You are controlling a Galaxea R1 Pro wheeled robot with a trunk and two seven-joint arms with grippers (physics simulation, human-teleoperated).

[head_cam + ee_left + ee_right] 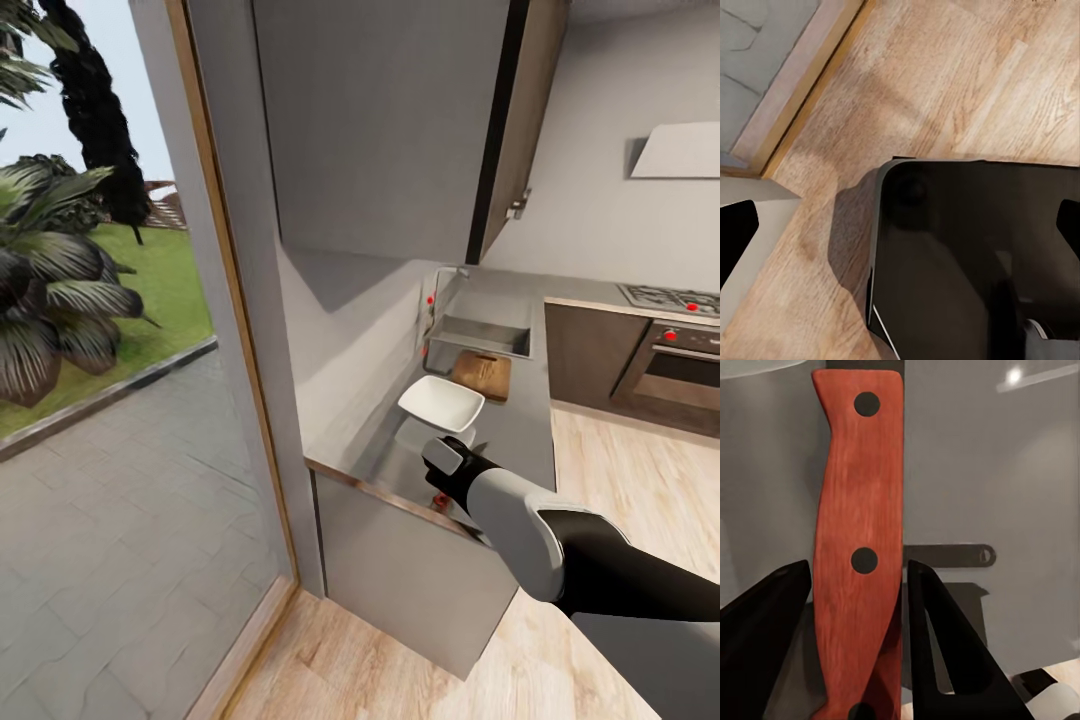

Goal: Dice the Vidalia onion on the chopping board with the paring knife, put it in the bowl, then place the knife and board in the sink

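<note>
Head view: the right arm reaches forward over the near end of the grey countertop, its gripper lowered just above the counter edge. A small red part of the knife shows beneath the gripper at that edge. Just beyond the gripper stands the white bowl; farther along lies the wooden chopping board, touching the near rim of the sink, with the faucet at the wall side. A stove and oven stand on the far counter run.

Right wrist view: the red-orange knife handle, with dark rivets, lies on the grey counter between the two black fingers; the jaws stand partly open around it, one finger close beside the handle, the other a little apart, and contact cannot be told.

Left wrist view: wooden floor and the robot's dark base; the black fingertips sit at opposite edges, wide apart and holding nothing
</note>
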